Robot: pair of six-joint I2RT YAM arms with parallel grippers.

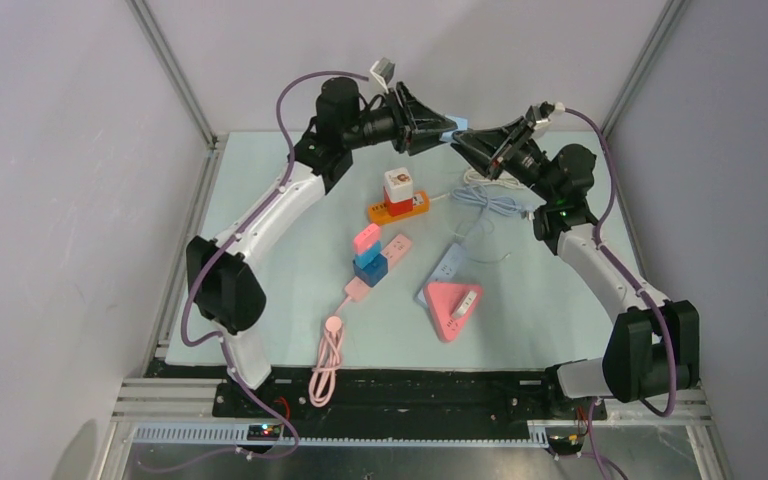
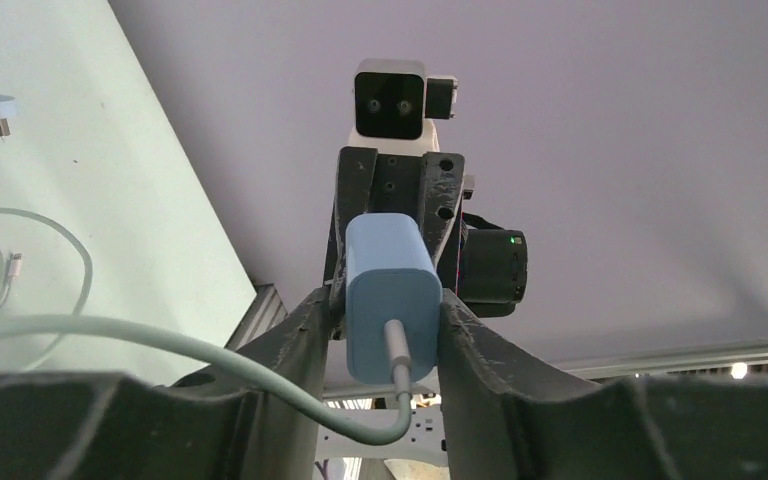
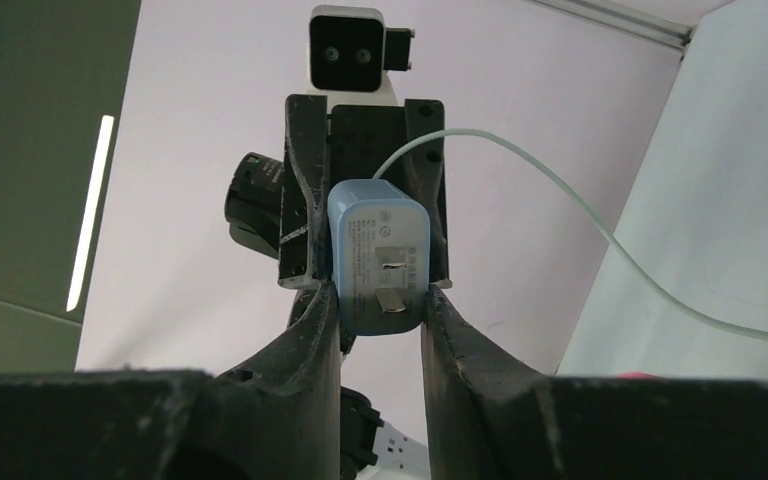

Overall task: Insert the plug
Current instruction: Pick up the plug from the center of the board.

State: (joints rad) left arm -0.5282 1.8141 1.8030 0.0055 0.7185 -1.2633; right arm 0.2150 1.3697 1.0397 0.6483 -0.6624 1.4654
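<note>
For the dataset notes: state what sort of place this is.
Probably a lab robot test cell: aluminium frame posts and plain walls enclose the table, two arms are bolted at its near edge, and power strips lie on it as practice pieces.

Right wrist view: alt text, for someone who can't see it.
A blue charger, metal prongs toward the viewer, sits pinched between the fingers of the right claw. The left claw flanks it from behind, and its pale cable arcs off right.

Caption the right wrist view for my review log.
Right gripper pinches blue charger, prongs toward camera; left gripper behind.
</note>
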